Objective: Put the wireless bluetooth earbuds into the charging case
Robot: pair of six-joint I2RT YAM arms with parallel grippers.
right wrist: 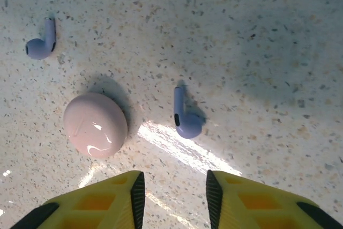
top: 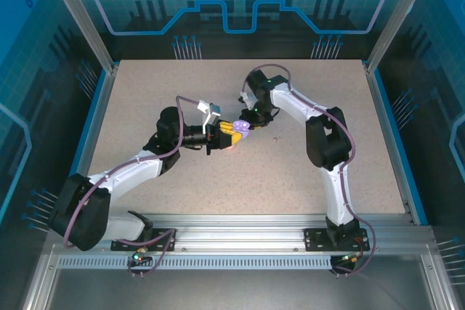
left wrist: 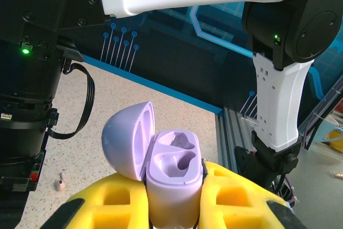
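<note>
Left tool (left wrist: 174, 210): clamped tight on the purple charging case (left wrist: 174, 178), with a yellow finger (left wrist: 115, 199) pressed on each side. Held upright, with the lid (left wrist: 128, 138) flipped open and leaning over to the left. Two little hollows inside the case, both bare. Down on the speckled tabletop (left wrist: 123, 92), off to the left of the case, a tiny pale earbud (left wrist: 61, 182), lying alone and touching nothing. Behind the case, on the right, the white and black right arm (left wrist: 278, 105).

From the top: left tool (top: 234, 133) near the middle of the tabletop, with the purple charging case (top: 244, 126) as a small purple spot at its tip. Right tool (top: 253, 120) just beside that spot.

Right tool (right wrist: 174, 191): spread open, holding nothing, with a gap between two yellow fingers. Pointing down at the tabletop. Just past the gap, a purple earbud (right wrist: 185, 117), lying flat with its stem pointing away from the tool. To its left, near but not touching, a round pink case (right wrist: 95, 124) with its lid shut. Farther off, up in the left corner, a second purple earbud (right wrist: 40, 44), well apart from the first one and from the pink case.
</note>
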